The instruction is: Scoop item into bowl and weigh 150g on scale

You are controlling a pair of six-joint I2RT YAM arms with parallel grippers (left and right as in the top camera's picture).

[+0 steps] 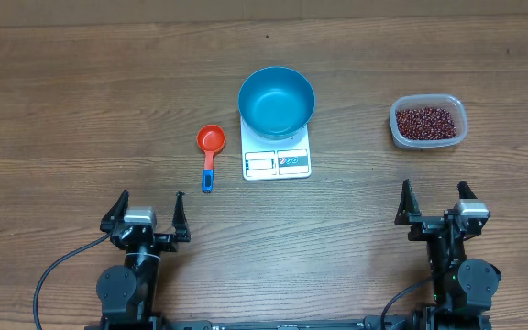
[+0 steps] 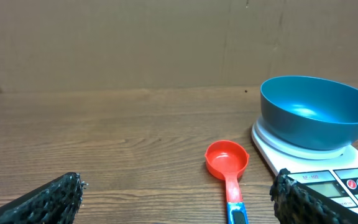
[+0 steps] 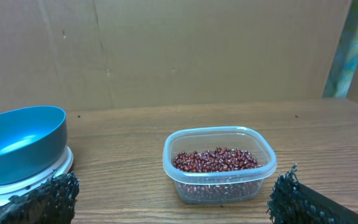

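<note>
A bright blue bowl (image 1: 277, 101) (image 2: 319, 112) (image 3: 18, 143) stands empty on the white scale (image 1: 277, 156) (image 2: 319, 162) at the table's middle. The item, dark red beans (image 1: 425, 121) (image 3: 215, 160), fills a clear plastic tub (image 1: 428, 122) (image 3: 219, 165) at the right. A red scoop with a blue handle (image 1: 210, 150) (image 2: 228, 168) lies left of the scale. My left gripper (image 1: 148, 216) (image 2: 179, 196) is open near the front edge, in front of the scoop and holding nothing. My right gripper (image 1: 435, 203) (image 3: 179, 196) is open and empty at the front right, facing the tub.
Brown cardboard walls (image 2: 135, 43) (image 3: 197, 50) close off the back of the wooden table (image 1: 81, 110). Black cables (image 1: 58, 270) run from both arm bases along the front edge.
</note>
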